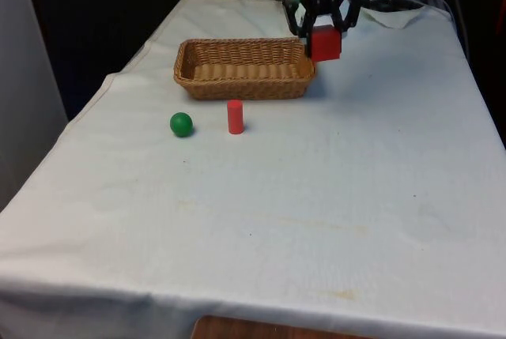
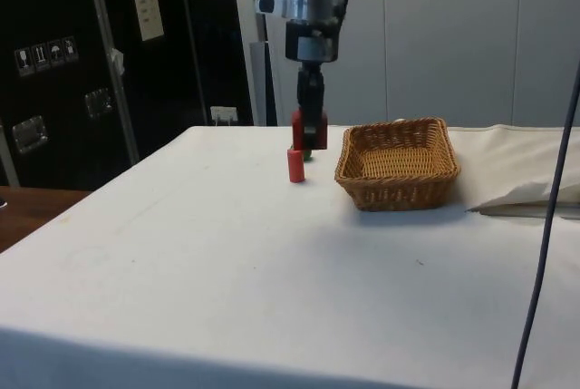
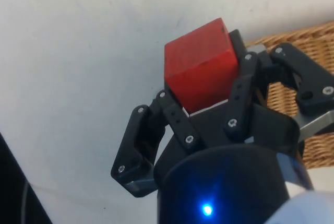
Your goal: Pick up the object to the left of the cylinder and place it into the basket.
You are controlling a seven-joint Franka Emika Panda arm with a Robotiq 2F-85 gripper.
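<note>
On the front view's left a green ball rests on the white cloth, with a red cylinder upright just beside it. Behind both sits the wicker basket — nothing lies in it. At the basket's corner on the front view's right, the gripper hangs above the cloth, its fingers clamped on a red cube — the cube is lifted clear of the table, just outside the rim. In the side view the gripper hangs beside the cylinder.
</note>
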